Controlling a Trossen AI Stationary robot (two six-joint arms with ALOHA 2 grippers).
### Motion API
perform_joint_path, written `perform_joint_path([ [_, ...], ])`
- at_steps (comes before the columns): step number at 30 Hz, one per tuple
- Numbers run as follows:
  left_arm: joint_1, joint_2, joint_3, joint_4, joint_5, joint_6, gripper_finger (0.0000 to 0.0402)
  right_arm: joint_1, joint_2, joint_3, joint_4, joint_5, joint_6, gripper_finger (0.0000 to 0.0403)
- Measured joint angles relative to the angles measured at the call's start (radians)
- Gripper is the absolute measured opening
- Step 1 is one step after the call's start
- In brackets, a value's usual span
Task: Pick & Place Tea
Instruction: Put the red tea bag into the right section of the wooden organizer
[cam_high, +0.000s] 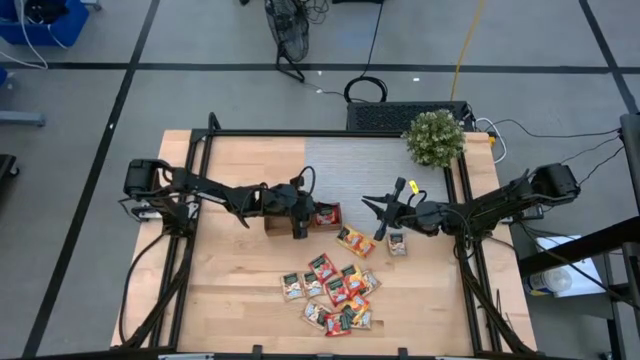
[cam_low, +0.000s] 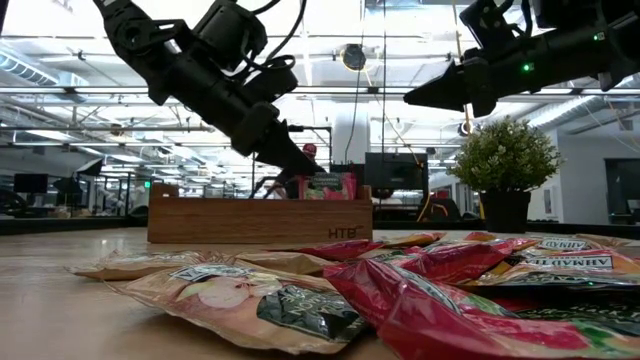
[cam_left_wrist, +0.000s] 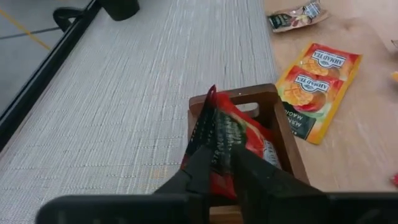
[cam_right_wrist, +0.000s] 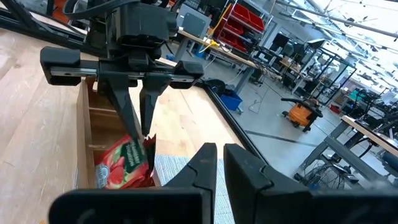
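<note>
The left gripper (cam_left_wrist: 216, 163) is held over the tray (cam_high: 283, 222), which lies near the middle of the worktop (cam_high: 230, 300), at the tray's end compartment nearest the right arm. Its fingers (cam_left_wrist: 193, 171) are only slightly parted, with the top edge of a red sachet (cam_left_wrist: 239, 134) between them; the sachet stands upright in that compartment. Whether it is gripped or merely touched cannot be told. The right gripper (cam_high: 372, 214) is held above the worktop beside the tray, its fingers closed and nothing held. Two sachets (cam_high: 355, 241) lie flat just beside the tray's end, toward the right edge. The remaining sachets (cam_high: 330, 292) lie in a loose pile near the front edge. A plant (cam_high: 434, 137) stands at the far right corner.
</note>
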Motion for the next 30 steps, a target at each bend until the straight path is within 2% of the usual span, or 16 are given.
perform_joint_path([
  [3, 0.000, -0.004, 0.000, 0.007, -0.020, 0.000, 0.0092, 0.000, 0.000, 0.000, 0.000, 0.000, 0.002, 0.0018],
  [8, -0.003, -0.038, -0.001, 0.006, -0.116, 0.003, 0.0124, 0.000, 0.000, 0.000, -0.002, -0.001, 0.026, 0.0018],
  [11, -0.012, -0.081, -0.001, 0.007, -0.129, 0.005, 0.0138, 0.002, 0.000, 0.001, -0.026, -0.007, 0.027, 0.0018],
  [16, -0.042, -0.194, -0.001, 0.004, -0.120, -0.031, 0.0160, 0.002, 0.000, 0.001, -0.060, -0.132, 0.026, 0.0018],
  [19, -0.048, -0.266, -0.001, -0.001, -0.042, -0.093, 0.0178, 0.002, 0.000, 0.001, -0.069, -0.239, 0.015, 0.0022],
  [23, -0.047, -0.324, 0.000, -0.049, 0.009, -0.133, 0.0207, 0.009, 0.000, 0.002, -0.077, -0.393, 0.026, 0.0059],
  [26, -0.047, -0.328, 0.000, -0.078, -0.001, -0.133, 0.0226, 0.045, 0.012, 0.036, -0.152, -0.392, 0.053, 0.0107],
  [30, -0.047, -0.327, -0.001, -0.076, -0.021, -0.131, 0.0243, 0.120, 0.087, 0.164, -0.372, -0.378, 0.067, 0.0168],
])
